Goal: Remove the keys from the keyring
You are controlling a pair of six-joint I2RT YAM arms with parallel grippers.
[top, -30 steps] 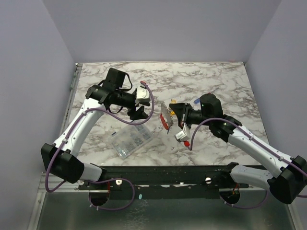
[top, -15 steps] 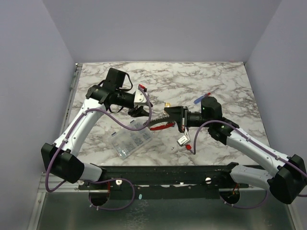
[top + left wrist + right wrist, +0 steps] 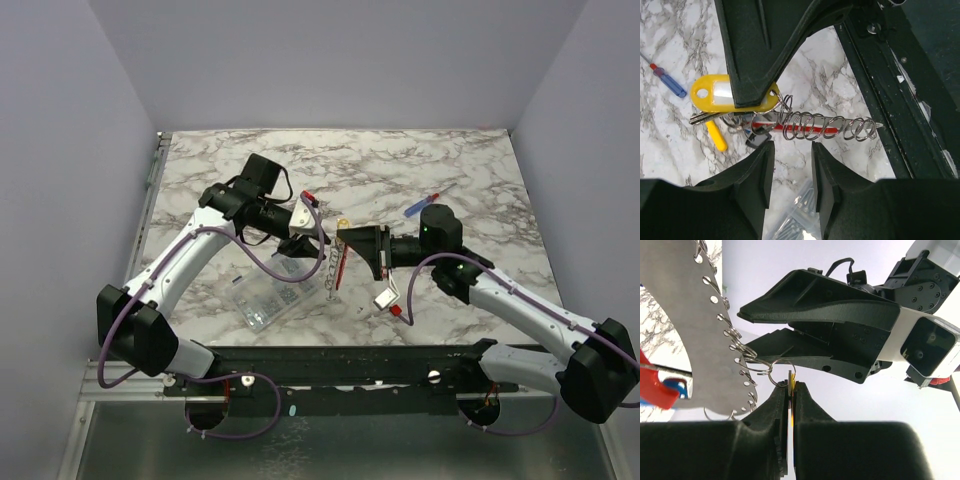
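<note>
My right gripper [image 3: 791, 386] is shut on a yellow-tagged key [image 3: 791, 380], held above the table at the centre [image 3: 350, 240]. The yellow tag [image 3: 727, 94] and the metal keys [image 3: 705, 118] show under its fingers in the left wrist view. The keyring [image 3: 338, 268] points toward the front edge: a grey holed plate [image 3: 685, 315] with split rings [image 3: 757, 367], a wire coil [image 3: 825, 127] and a red band [image 3: 765, 124]. My left gripper [image 3: 792, 165] is open just beside the coil, its fingers [image 3: 760, 170] holding nothing.
A clear compartment box of small parts [image 3: 272, 295] lies under the left gripper. A blue-and-red screwdriver [image 3: 425, 205] lies right of centre; a yellow-handled screwdriver [image 3: 717, 137] lies beneath the keys. The black front rail [image 3: 350, 360] runs along the near edge.
The left gripper has moved right, up to the keyring, and its jaws have narrowed. The right gripper has turned, so the keyring now points toward the front edge.
</note>
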